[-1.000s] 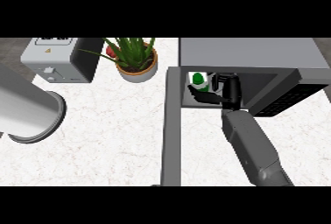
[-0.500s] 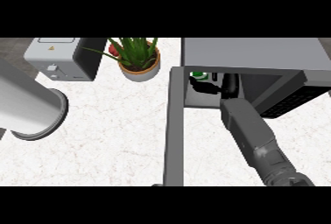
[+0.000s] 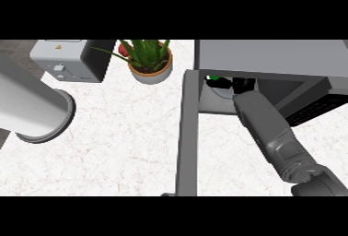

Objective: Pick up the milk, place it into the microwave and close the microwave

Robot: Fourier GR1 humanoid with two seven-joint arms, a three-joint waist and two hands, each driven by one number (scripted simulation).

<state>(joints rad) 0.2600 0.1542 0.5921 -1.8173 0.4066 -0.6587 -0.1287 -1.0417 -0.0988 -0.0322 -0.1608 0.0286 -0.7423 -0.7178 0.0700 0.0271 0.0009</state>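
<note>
Right forearm now reaches deeper into the grey boxy microwave (image 3: 272,57) than before; black right hand (image 3: 243,84) beside green-capped milk (image 3: 216,81), finger state unclear.

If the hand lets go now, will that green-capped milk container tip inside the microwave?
Probably not: the green-capped milk container looks upright on the grey microwave's pale round plate. It seems small and likely light, so the right hand could nudge it over.

The white marbled counter (image 3: 122,138) carries a microwave (image 3: 272,57); left of the microwave stands a potted plant (image 3: 149,62), farther left a toaster (image 3: 65,60).
</note>
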